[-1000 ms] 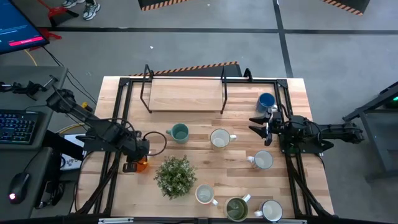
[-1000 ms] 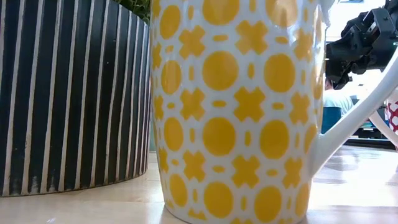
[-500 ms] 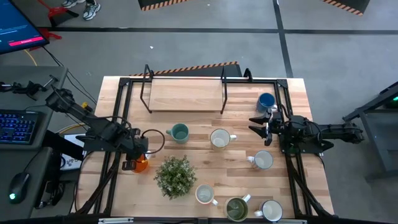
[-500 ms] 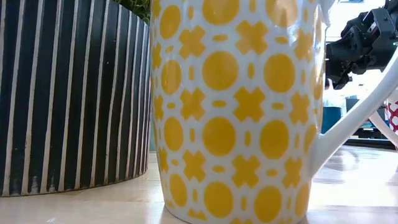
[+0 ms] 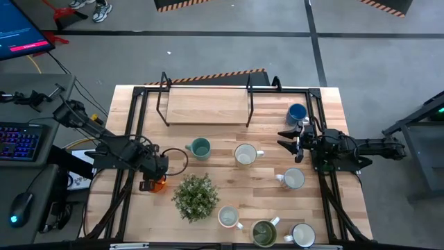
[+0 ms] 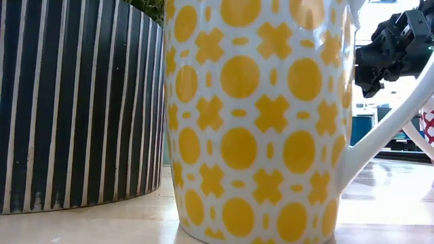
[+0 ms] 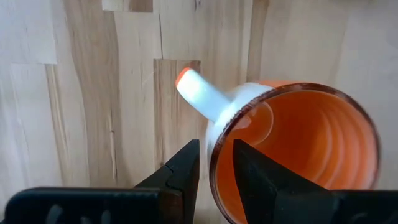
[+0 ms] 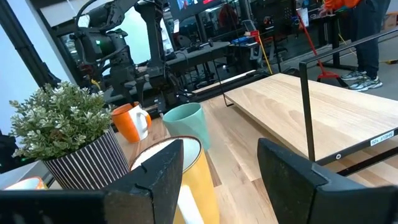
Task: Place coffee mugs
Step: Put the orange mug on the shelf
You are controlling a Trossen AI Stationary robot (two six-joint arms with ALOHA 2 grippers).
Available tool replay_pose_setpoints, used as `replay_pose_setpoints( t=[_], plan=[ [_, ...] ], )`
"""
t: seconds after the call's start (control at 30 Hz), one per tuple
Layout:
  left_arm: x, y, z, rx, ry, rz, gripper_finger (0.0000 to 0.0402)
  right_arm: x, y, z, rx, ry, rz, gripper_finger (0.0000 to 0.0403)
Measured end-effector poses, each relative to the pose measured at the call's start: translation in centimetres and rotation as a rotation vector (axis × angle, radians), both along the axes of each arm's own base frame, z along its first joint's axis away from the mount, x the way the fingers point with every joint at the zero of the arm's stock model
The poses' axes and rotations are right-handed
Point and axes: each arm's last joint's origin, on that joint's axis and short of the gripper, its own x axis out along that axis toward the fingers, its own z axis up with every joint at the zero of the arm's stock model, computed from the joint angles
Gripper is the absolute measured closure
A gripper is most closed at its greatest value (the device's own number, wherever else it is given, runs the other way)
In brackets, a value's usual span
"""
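Your left gripper straddled the orange mug's rim near the table's left edge; right gripper hung spread.

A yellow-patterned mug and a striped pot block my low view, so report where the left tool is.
Observer: The left tool is at the orange mug, just left of the potted plant as seen from above.
Operator: State its grip.
Observer: Its fingers straddle the mug's wall beside the handle, one inside and one outside, not yet closed on it.
Operator: Now give me the right tool.
Observer: The right tool hangs open at the table's right side, holding nothing, near the blue mug.
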Motion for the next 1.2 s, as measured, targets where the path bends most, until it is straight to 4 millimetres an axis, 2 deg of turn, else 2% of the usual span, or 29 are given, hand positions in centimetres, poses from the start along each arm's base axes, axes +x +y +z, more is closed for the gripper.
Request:
replay_pose_setpoints(
  t=[0.33,0.63,0.7,0.8,0.87,1.2],
  plan=[
    [1.0,-0.5,-1.4,0.036,0.062,0.0,0.0314,0.1,0.0,-0.1,0.0,0.013,0.0,0.021],
    [1.7,-0.9,-2.0,0.068,0.05,-0.005,0.0316,0.1,0.0,-0.1,0.0,0.016,0.0,0.021],
    [1.7,-0.9,-2.0,0.07,0.05,-0.024,0.0326,0.1,0.0,-0.2,0.0,0.021,0.0,0.021],
    [1.6,-0.8,-2.0,0.077,0.055,-0.052,0.0373,0.2,0.0,-0.2,0.0,0.026,0.0,0.021],
    [1.6,-0.8,-2.0,0.076,0.054,-0.055,0.039,0.2,0.0,-0.2,0.0,0.03,0.0,0.021],
    [1.0,-0.1,-1.3,0.112,0.1,-0.082,0.0396,0.3,0.0,-0.4,0.0,0.05,0.0,0.021]
  ],
)
